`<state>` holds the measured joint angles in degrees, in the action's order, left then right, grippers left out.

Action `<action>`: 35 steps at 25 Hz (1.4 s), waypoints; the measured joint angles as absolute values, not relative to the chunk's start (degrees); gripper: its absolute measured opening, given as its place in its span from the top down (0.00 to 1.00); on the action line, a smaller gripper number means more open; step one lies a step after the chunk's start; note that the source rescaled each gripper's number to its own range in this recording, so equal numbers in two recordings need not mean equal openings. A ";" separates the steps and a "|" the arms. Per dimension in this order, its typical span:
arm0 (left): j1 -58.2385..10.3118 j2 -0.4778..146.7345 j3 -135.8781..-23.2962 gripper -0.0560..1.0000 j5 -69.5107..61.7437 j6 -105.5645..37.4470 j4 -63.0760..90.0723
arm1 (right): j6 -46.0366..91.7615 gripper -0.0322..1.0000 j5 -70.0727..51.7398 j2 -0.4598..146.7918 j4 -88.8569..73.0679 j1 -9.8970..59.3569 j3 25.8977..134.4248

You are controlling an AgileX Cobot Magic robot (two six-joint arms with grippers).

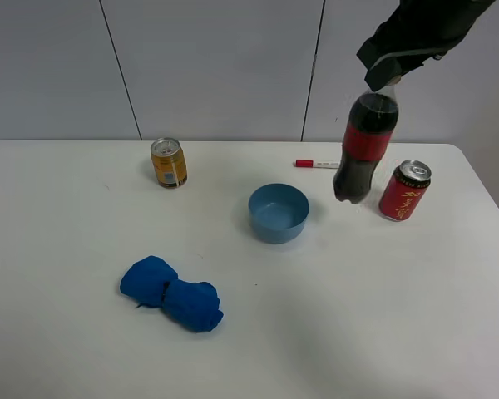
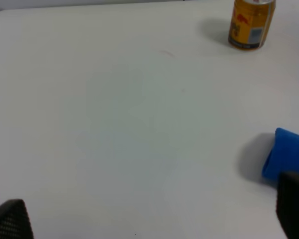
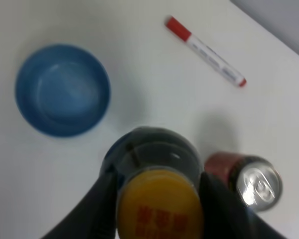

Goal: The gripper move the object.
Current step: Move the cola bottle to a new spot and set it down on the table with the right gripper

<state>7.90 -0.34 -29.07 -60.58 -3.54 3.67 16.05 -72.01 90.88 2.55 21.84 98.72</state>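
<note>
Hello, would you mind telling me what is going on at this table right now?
The right gripper is shut on the neck of the cola bottle, holding it tilted between the blue bowl and the red can. Its base is off the table. The left gripper hangs open above the table, holding nothing.
</note>
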 joint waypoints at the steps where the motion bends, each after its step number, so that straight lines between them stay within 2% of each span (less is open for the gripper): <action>1: 7.90 -0.34 -29.07 0.00 -60.58 -3.54 3.67 | 16.11 0.97 -72.01 91.88 2.04 21.84 100.00; 15: 7.90 -0.34 -29.07 0.00 -60.58 -3.54 3.67 | 16.11 0.97 -72.05 106.55 1.12 21.84 117.99; 35: 7.90 -0.34 -29.07 0.00 -60.58 -3.54 3.67 | 17.15 0.97 -65.18 114.73 -2.78 21.79 118.59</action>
